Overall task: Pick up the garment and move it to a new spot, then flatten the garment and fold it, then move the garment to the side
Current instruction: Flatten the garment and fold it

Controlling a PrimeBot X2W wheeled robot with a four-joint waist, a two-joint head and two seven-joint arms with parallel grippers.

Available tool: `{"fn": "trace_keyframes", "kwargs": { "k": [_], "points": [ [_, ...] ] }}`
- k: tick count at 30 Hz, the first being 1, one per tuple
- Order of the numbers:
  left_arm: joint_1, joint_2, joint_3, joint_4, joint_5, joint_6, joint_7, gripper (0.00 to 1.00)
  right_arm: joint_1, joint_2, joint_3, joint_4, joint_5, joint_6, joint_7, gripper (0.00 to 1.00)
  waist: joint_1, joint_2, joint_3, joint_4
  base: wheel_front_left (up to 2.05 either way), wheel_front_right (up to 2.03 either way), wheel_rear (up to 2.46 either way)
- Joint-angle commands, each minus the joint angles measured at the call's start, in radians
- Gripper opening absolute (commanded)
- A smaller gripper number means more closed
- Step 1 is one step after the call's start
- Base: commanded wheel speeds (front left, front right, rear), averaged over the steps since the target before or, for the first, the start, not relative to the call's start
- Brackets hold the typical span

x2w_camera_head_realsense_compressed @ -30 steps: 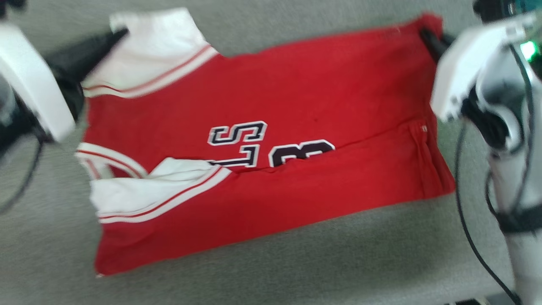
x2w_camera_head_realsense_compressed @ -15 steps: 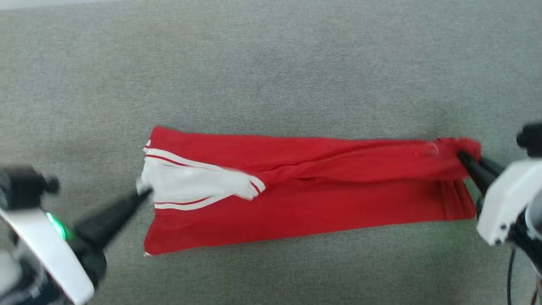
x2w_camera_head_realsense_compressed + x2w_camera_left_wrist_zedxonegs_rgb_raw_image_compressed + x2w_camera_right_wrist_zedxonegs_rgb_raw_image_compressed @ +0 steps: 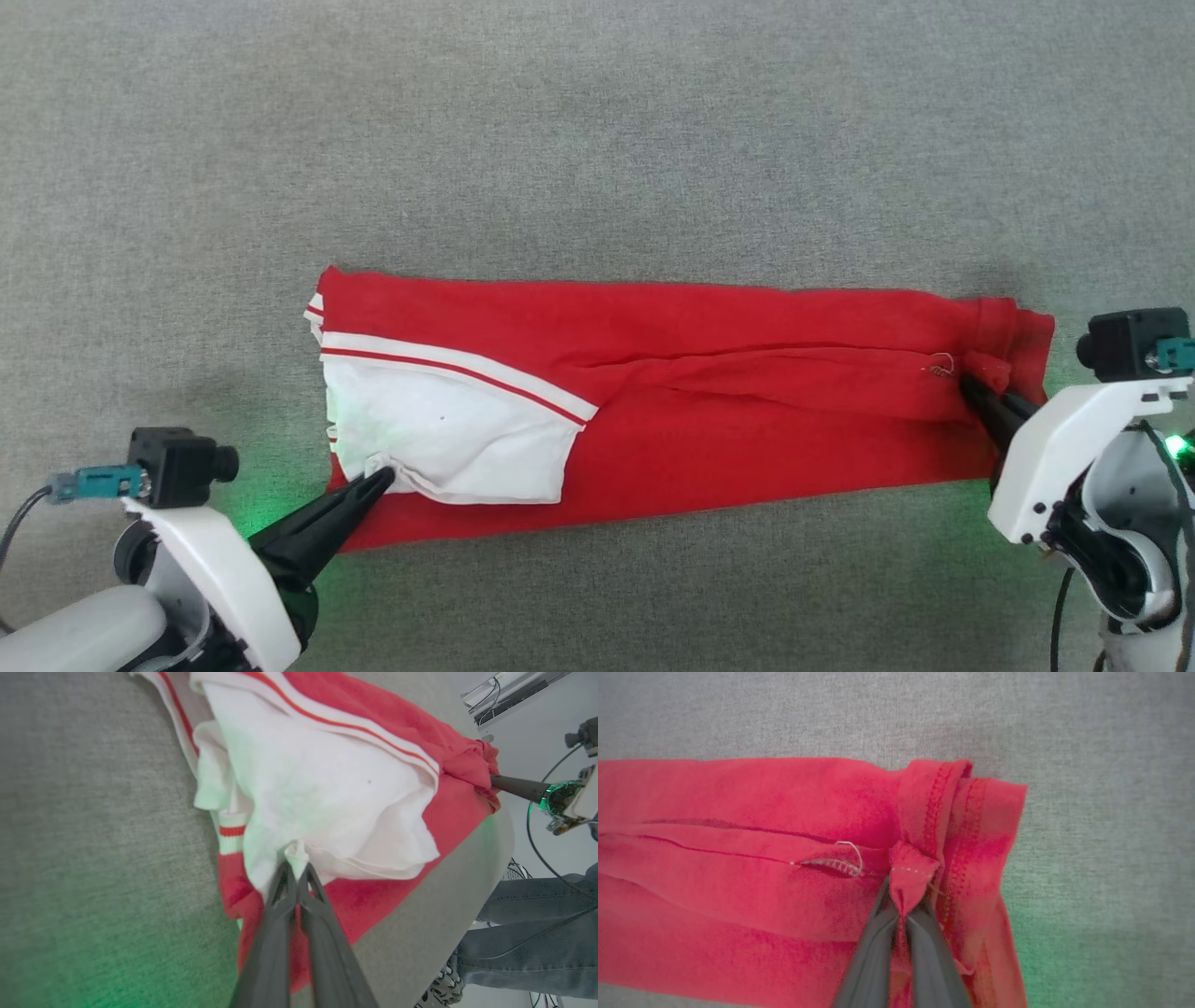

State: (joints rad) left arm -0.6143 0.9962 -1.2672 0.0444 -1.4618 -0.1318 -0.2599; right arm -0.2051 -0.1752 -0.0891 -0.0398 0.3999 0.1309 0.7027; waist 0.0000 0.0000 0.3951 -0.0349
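The garment (image 3: 747, 411) lies folded lengthwise into a long red band on the grey surface, a white sleeve (image 3: 448, 429) with striped trim on top at its left end. My left gripper (image 3: 381, 478) is shut on the edge of that white sleeve (image 3: 327, 793), a pinch of white cloth showing between its tips (image 3: 296, 868). At the right end my right gripper (image 3: 971, 381) is shut on a small fold of the red hem (image 3: 911, 868). In the left wrist view the right gripper (image 3: 495, 780) grips the far red corner.
The grey fabric surface (image 3: 597, 131) stretches wide behind and in front of the garment. In the left wrist view its edge (image 3: 467, 896) curves down at the right, and a person's legs in jeans (image 3: 537, 933) stand beside it, with cables nearby.
Both grippers carried the far edge of the spread shirt toward me, folding it over into a narrow band; the printed number is now covered. The head camera also shifted.
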Motion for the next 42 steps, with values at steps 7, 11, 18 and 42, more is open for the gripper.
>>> {"fn": "trace_keyframes", "kwargs": {
  "k": [7,11,18,42],
  "points": [
    [0.007,-0.042,0.062,0.033,0.019,0.002,-0.006,1.00,0.010,-0.023,-0.043,-0.012,0.027,-0.001,-0.009,1.00,0.0000,0.0000,-0.017,0.026,0.00,0.00,0.00],
    [0.078,-0.086,0.192,0.043,0.054,0.002,-0.006,1.00,0.032,-0.032,-0.126,-0.042,0.043,-0.001,0.024,1.00,0.0000,0.0000,-0.036,0.063,0.00,0.00,0.00],
    [0.242,-0.251,0.486,0.141,0.236,0.002,-0.006,1.00,0.038,-0.018,-0.215,0.049,0.040,-0.001,0.083,1.00,0.0000,0.0000,-0.066,0.135,0.00,0.00,0.00],
    [0.500,-0.623,1.003,0.125,1.021,0.002,-0.006,1.00,0.037,-0.011,-0.311,0.224,-0.006,-0.002,0.161,0.00,0.0000,0.0000,-0.134,0.239,0.00,0.00,0.00]
  ]
}}
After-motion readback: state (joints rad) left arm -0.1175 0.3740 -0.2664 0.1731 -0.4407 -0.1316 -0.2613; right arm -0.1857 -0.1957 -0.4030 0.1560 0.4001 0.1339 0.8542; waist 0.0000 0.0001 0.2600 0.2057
